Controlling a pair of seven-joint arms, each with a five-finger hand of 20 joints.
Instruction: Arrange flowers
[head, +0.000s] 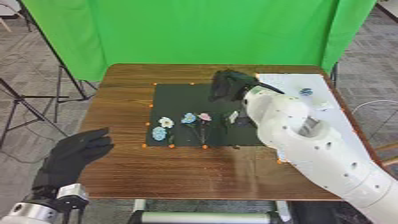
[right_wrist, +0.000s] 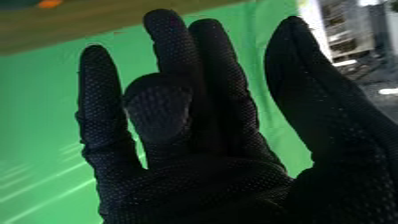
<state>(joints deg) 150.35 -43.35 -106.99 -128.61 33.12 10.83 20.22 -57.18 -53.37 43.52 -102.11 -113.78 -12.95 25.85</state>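
Head view first, from where I'm standing: the right hand (head: 233, 86) is over the far part of the black mat (head: 182, 95), well past the flowers, and I can't see anything in its grip there. The left hand (head: 75, 151) is held flat, fingers together, by the table's left side, holding nothing I can make out. Blooms on the mat: a white flower (head: 166, 122) with a big blue flower (head: 159, 133) just nearer, then a smaller blue flower (head: 188, 118) beside a pink flower (head: 204, 116), with bare dark stems (head: 234, 116) by the arm. The blue-and-pink pair lie lengthwise, near to far, heads away from the robot, stems toward it. Another blue flower (head: 306, 91) sits on the white sheet (head: 289, 83). I'd guess it's between placements (flower people, correct me), so next it probably needs to line up over a stem and pinch gently. Right wrist view: that right hand is mostly open, fingers largely straight with a little bend, thumb apart, nothing visible in it.
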